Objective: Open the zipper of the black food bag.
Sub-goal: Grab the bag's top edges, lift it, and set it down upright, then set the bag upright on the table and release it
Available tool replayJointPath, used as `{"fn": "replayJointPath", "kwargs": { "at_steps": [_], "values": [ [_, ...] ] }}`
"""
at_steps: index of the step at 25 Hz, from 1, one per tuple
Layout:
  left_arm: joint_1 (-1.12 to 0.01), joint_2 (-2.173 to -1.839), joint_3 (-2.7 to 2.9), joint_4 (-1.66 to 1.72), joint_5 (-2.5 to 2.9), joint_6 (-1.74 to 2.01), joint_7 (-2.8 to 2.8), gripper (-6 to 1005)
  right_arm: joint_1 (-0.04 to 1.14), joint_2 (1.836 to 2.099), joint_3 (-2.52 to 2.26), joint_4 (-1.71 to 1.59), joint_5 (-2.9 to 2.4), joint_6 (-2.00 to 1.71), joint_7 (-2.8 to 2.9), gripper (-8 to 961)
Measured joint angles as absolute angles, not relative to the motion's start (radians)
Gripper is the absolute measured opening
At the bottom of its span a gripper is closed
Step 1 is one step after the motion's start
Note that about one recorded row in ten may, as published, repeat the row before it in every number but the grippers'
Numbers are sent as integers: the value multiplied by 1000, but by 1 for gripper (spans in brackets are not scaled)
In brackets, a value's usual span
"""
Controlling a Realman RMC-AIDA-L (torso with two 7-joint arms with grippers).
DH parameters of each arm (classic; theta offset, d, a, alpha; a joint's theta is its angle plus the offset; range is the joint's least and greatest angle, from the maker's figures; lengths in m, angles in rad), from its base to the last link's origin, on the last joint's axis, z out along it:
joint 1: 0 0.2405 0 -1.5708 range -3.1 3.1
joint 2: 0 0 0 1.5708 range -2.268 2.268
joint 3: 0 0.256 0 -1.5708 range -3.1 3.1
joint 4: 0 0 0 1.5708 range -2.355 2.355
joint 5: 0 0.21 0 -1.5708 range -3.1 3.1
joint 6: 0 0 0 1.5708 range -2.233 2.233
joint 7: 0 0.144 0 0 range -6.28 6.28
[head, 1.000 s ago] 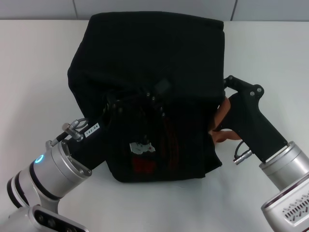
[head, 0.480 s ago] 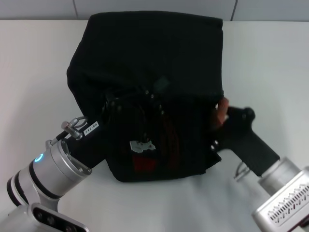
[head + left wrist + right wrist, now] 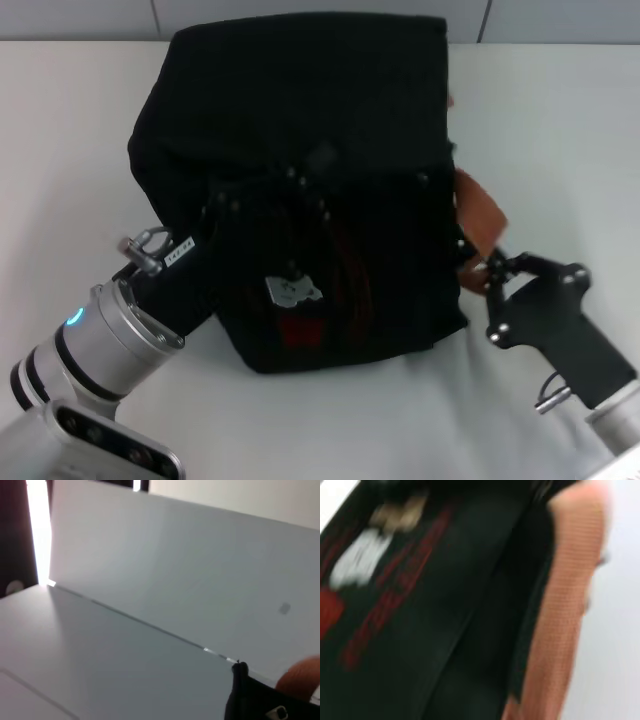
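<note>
The black food bag (image 3: pixel 300 110) stands in the middle of the white table, with a white bear patch (image 3: pixel 293 290) and a red label (image 3: pixel 300 335) on its near face. My left gripper (image 3: pixel 262 195) is pressed into the dark fabric on the bag's near upper side, black against black. One rust-brown handle (image 3: pixel 480 215) hangs out at the bag's right side. My right gripper (image 3: pixel 492 268) sits at that handle's lower end, off the bag's right corner. The right wrist view shows the handle (image 3: pixel 565 605) and the red lettering (image 3: pixel 395 605) close up. I cannot make out the zipper.
The white table (image 3: pixel 560 120) spreads on both sides of the bag, with a grey tiled wall (image 3: pixel 80 15) behind it. The left wrist view shows the bare table (image 3: pixel 100 665), the wall and a bit of black fabric (image 3: pixel 250 700).
My right gripper has drawn back toward me and to the right, away from the bag's side. The brown handle now shows stretched out. The bag has shifted slightly left.
</note>
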State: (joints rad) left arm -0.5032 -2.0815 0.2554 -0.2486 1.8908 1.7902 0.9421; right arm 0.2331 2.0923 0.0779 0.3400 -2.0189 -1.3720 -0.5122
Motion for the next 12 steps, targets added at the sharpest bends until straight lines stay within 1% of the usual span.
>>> {"fn": "replayJointPath", "kwargs": {
  "at_steps": [1,3,4,8,11,12],
  "values": [
    [-501,-2081,247,-250,1889,1789,926,85,214,2092,85,341,-2016,-1462,-496,37],
    [-496,-2082,221,-254,1889,1788,894,86,207,2092,95,341,-2014,-1498,-479,43],
    [-466,-2082,147,-258,1889,1784,785,86,199,2092,112,339,-2011,-1555,-439,46],
    [-430,-2082,94,-257,1888,1774,689,86,196,2090,118,332,-2011,-1602,-382,59],
    [-367,-2081,22,-251,1886,1738,539,86,197,2090,118,314,-2011,-1640,-302,164],
    [-367,-2081,22,-251,1886,1738,539,86,198,2090,118,308,-2011,-1650,-273,200]
  ]
}}
